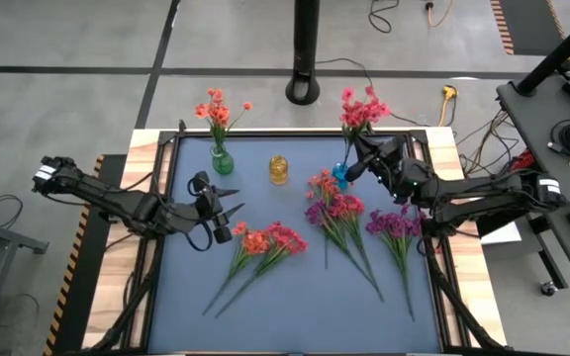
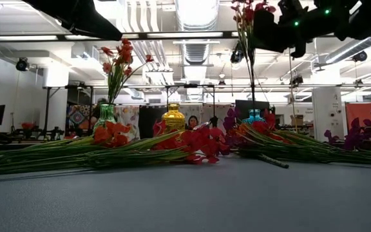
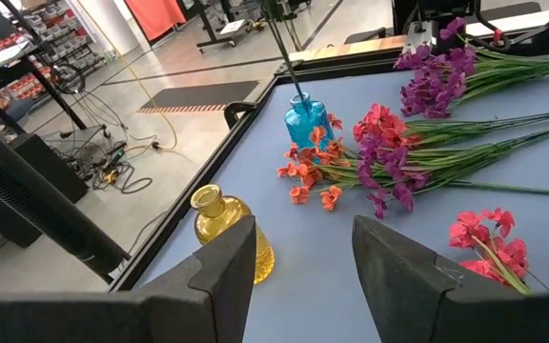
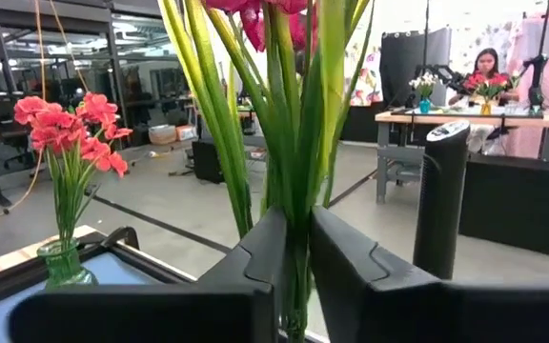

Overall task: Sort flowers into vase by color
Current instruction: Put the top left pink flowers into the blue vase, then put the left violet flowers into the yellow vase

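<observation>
Blue-grey counter (image 1: 295, 297) is carrying loose flowers (image 1: 336, 210) mid-surface, awaiting sorting. Right gripper (image 1: 350, 170) is pinching pink-red stems (image 4: 294, 143) narrowly above the blue vase (image 1: 339, 174), seemingly seating them by colour. Left gripper (image 1: 228, 216) is hanging part-open, empty, beside orange sprays (image 1: 255, 242). Green vase (image 1: 222, 160) is holding orange blooms; yellow vase (image 1: 279, 170) is empty.
</observation>
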`<state>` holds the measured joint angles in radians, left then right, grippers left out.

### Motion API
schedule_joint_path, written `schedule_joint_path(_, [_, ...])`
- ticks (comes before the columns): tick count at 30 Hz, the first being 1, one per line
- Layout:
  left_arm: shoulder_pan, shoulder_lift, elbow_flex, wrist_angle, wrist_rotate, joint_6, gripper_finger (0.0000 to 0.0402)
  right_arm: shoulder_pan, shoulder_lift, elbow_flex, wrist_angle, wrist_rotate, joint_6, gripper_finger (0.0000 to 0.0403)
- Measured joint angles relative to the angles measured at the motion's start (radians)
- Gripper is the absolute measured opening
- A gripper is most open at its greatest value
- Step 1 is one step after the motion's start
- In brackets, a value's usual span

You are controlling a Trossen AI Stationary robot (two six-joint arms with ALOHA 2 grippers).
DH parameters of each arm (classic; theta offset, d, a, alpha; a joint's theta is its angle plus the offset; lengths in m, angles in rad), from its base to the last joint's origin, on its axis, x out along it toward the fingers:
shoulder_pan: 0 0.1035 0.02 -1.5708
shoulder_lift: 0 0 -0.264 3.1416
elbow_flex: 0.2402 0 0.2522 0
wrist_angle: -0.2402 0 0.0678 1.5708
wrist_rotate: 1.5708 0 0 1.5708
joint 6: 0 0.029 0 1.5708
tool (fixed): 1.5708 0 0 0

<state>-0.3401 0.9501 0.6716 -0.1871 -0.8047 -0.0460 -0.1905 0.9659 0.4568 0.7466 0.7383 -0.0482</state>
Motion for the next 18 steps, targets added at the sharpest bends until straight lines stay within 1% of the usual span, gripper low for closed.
schedule_joint_path(5, [0.0,0.0,0.0,0.0,0.0,0.0,0.0159,0.0,-0.012,0.0,-0.096,0.051,0.034,0.0092])
schedule_joint_path(12, [0.0,0.0,0.0,0.0,0.0,-0.01,0.0159,0.003,-0.053,0.012,-0.323,0.047,0.188,0.016])
schedule_joint_path(16, [0.0,0.0,0.0,0.0,0.0,-0.027,0.0159,0.01,-0.09,0.038,-0.498,-0.023,0.288,0.0199])
schedule_joint_path(18, [0.0,0.0,0.0,0.0,0.0,-0.071,0.0159,0.021,-0.115,0.069,-0.641,-0.068,0.344,0.0213])
